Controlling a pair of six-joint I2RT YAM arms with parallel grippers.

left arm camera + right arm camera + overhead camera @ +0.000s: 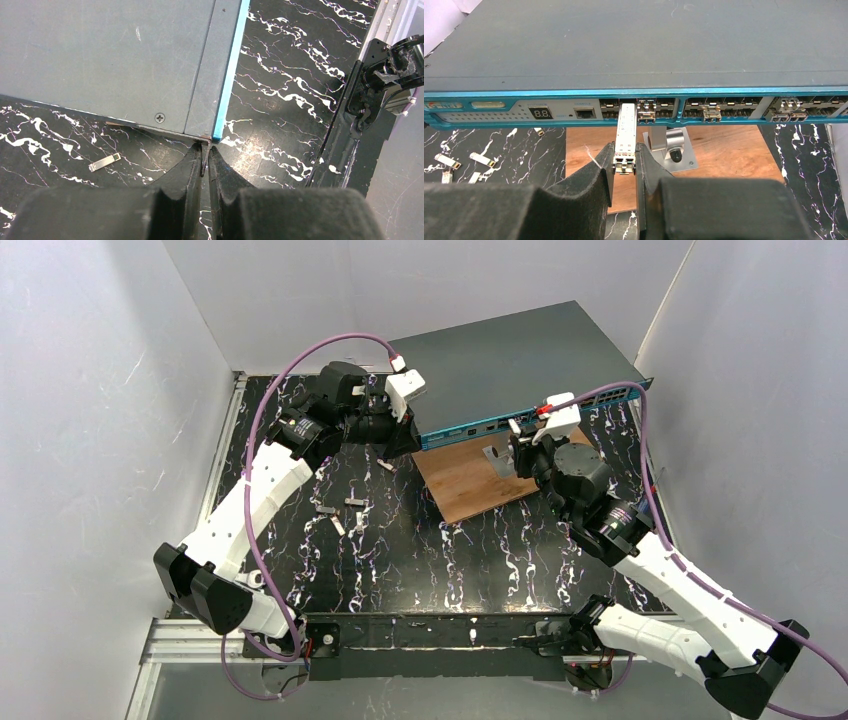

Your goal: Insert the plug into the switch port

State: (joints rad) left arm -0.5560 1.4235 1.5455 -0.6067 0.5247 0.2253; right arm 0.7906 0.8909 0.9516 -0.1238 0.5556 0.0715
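The switch (520, 360) is a wide dark grey box with a teal front strip (574, 93) of small sockets, lying at the back of the table. My right gripper (625, 146) is shut on the plug (625, 132), a slim silver module. The plug's far end sits in the mouth of a port in the upper row, just right of the small display. My left gripper (206, 150) is shut on a thin metal tab at the switch's (115, 55) front left corner. From above, the left gripper (408, 435) and the right gripper (520, 430) both stand at the switch's front edge.
A brown wooden board (734, 150) lies under the switch front, with a small metal bracket (671, 147) standing on it. Several loose modules (340, 512) lie on the black marbled table (450, 570). Other modules (710, 114) fill ports to the right. Grey walls close in both sides.
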